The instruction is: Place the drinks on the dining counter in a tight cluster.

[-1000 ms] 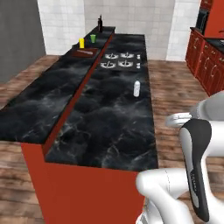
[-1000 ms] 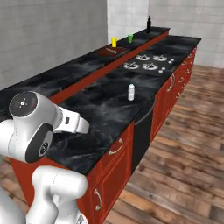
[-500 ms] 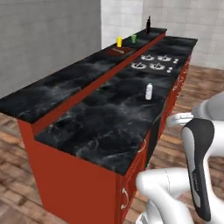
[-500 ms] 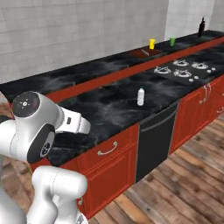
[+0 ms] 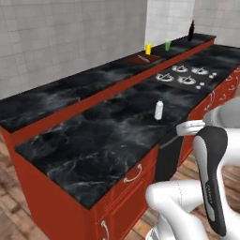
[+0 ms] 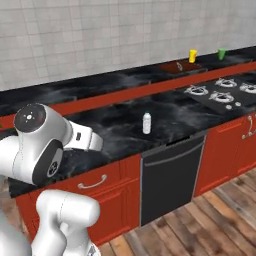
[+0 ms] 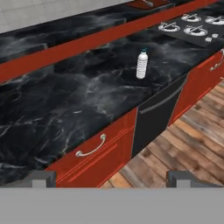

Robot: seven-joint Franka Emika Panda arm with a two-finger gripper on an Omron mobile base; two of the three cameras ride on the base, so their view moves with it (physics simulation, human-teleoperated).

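A small clear water bottle (image 5: 159, 110) (image 6: 146, 123) (image 7: 142, 64) stands upright on the lower black-marble worktop, around the middle of its depth and left of the stove. A dark wine bottle (image 5: 191, 30) stands at the far end of the raised dining counter (image 5: 70, 89) (image 6: 100, 82) (image 7: 52, 33). My gripper (image 7: 111, 178) is open and holds nothing. It hangs in front of the cabinets, above the floor. The water bottle is well ahead of it and a little to the right.
A yellow cup (image 5: 148, 48) (image 6: 192, 55), a green cup (image 5: 167, 45) (image 6: 221, 53) and a brown board (image 5: 144, 59) sit on the raised slab. The gas stove (image 5: 187, 75) (image 6: 220, 92) is right of the bottle. A black dishwasher front (image 6: 172, 175) (image 7: 157, 113) lies below the bottle.
The whole picture has swung round: the base has turned and the counter now runs more across the views. The water bottle stays in its spot. The gripper remains open.
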